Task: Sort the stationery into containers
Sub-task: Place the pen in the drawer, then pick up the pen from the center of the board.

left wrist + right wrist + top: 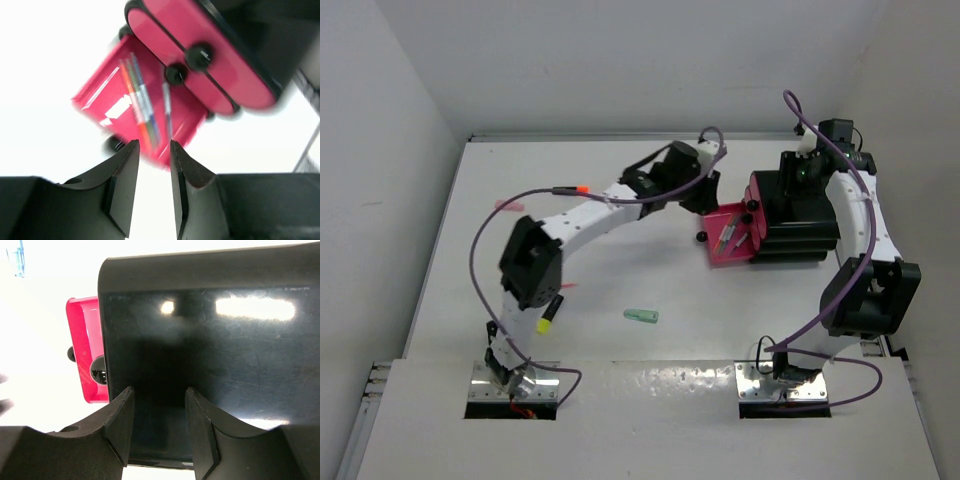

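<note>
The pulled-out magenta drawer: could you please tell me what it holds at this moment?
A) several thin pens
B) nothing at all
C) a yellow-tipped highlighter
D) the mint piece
A: the left wrist view shows several thin pens lying lengthwise inside the open drawer, while the mint piece lies out on the table.

One open drawer (100, 97), one box (210, 355), one mint piece (641, 316).
</note>
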